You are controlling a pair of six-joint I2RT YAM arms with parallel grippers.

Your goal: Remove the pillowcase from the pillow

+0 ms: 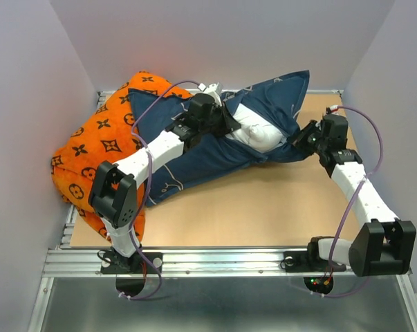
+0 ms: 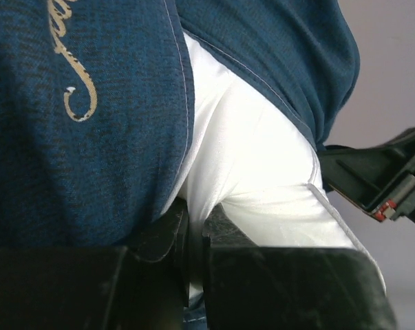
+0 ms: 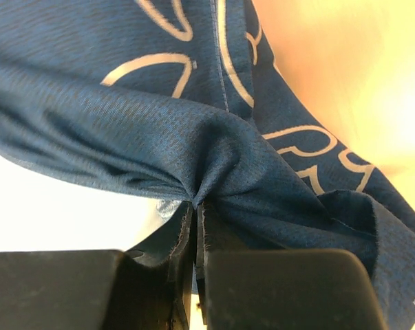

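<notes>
The navy pillowcase (image 1: 201, 162) with thin pale drawings lies across the middle of the board. The white pillow (image 1: 258, 131) bulges out of its open end at the back centre. My left gripper (image 1: 225, 119) is shut on a fold of the white pillow (image 2: 248, 158), with the navy pillowcase (image 2: 76, 117) bunched on its left. My right gripper (image 1: 306, 138) is shut on a pinch of the pillowcase (image 3: 193, 144) at the opening's right edge.
An orange cushion (image 1: 101, 149) with black motifs lies at the left, partly under the pillowcase. The tan board (image 1: 263, 207) shows in front and to the right. Grey walls close in the left, back and right sides.
</notes>
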